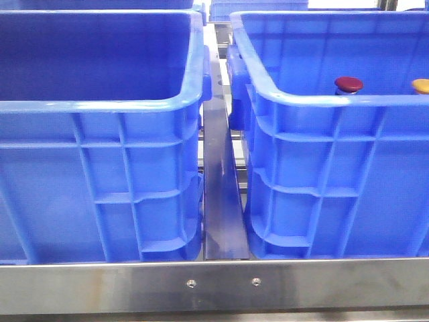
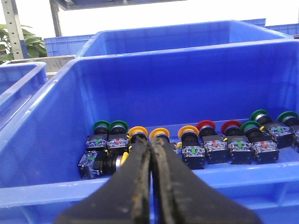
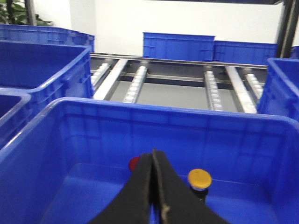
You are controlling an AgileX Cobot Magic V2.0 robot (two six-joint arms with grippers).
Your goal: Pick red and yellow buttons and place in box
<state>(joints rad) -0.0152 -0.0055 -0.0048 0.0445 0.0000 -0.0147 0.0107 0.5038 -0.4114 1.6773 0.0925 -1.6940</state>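
The left gripper point(image 2: 152, 147) is closed with nothing between its fingers, positioned above the near wall of a blue crate point(image 2: 42, 135) containing a row of green, yellow and red push buttons point(image 2: 187, 144) along its floor. The right gripper point(image 3: 154, 156) is likewise closed and empty over the box point(image 3: 42, 135). The red button point(image 1: 348, 84) and yellow button point(image 1: 421, 85) rest inside the box, near its far wall, around the middle of its width.

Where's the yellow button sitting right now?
In the front view the yellow button sits inside the right-hand blue crate, at the far right edge of the picture, with the red button to its left and apart from it.
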